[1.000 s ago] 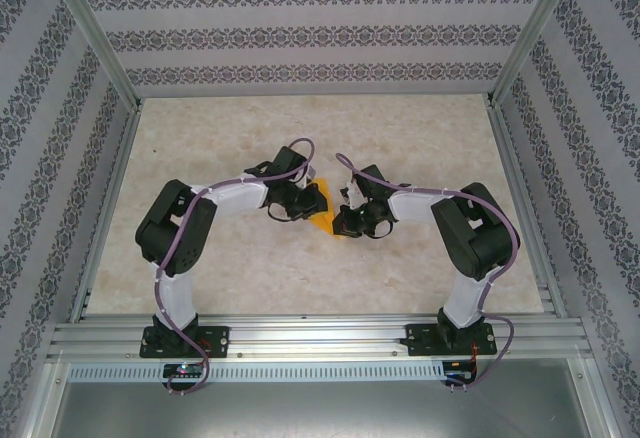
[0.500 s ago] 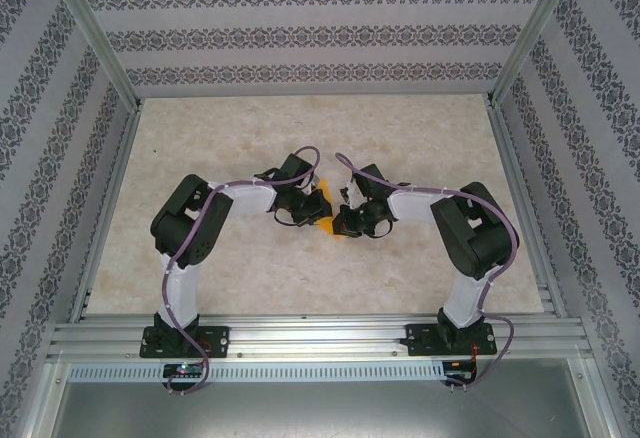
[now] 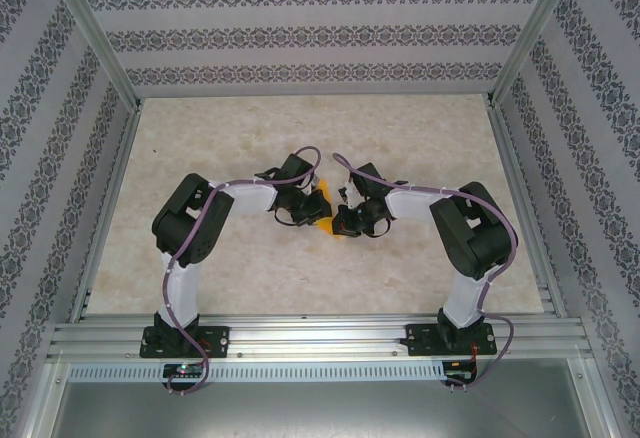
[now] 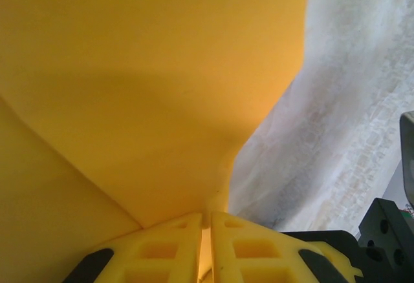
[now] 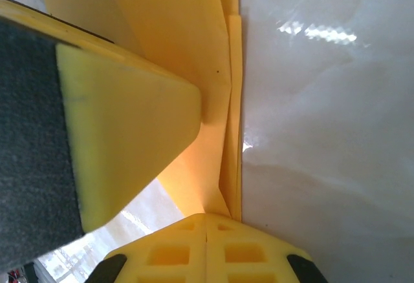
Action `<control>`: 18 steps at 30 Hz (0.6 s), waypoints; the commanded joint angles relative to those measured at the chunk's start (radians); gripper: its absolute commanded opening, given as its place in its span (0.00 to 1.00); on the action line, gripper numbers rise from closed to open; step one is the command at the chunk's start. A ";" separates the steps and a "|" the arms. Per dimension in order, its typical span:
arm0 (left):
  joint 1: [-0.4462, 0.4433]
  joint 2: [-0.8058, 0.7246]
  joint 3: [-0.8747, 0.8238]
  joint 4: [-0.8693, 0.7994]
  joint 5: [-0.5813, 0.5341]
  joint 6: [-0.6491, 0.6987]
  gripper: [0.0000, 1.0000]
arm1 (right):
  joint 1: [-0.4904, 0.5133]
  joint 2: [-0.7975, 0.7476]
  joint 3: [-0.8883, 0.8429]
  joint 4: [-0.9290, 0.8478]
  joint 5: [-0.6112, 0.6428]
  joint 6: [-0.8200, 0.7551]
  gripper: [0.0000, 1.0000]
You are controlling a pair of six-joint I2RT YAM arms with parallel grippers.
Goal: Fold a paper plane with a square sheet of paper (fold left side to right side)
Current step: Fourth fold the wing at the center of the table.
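- One orange sheet of paper [image 3: 327, 224] lies mid-table [image 3: 400, 128], partly raised, directly between the two wrists.
- Left gripper [image 4: 206, 231]: jaws slightly apart at a lifted flap of the sheet, not pinching it.
- Right gripper [image 5: 206, 228]: jaws pressed together at the sheet's creased, layered edge. Whether they pinch it or only press on it cannot be told.
- Done: at least one crease is set, with stacked layers visible.
- Outstanding, as judged: the lifted flap needs to be laid over and flattened. No pointed dart shape is evident, so further folds are needed.
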 commanded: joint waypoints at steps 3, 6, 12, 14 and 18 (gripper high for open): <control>0.105 0.062 0.055 -0.067 -0.143 0.092 0.17 | 0.027 0.085 -0.048 -0.172 0.135 -0.026 0.05; 0.132 0.088 0.108 -0.094 -0.149 0.124 0.18 | 0.027 0.086 -0.048 -0.174 0.133 -0.030 0.05; 0.177 0.132 0.194 -0.149 -0.175 0.176 0.20 | 0.029 0.080 -0.058 -0.166 0.135 -0.026 0.05; 0.196 0.140 0.198 -0.149 -0.178 0.187 0.20 | 0.029 0.078 -0.060 -0.165 0.135 -0.025 0.05; 0.236 0.163 0.210 -0.147 -0.180 0.213 0.21 | 0.029 0.078 -0.066 -0.157 0.134 -0.022 0.05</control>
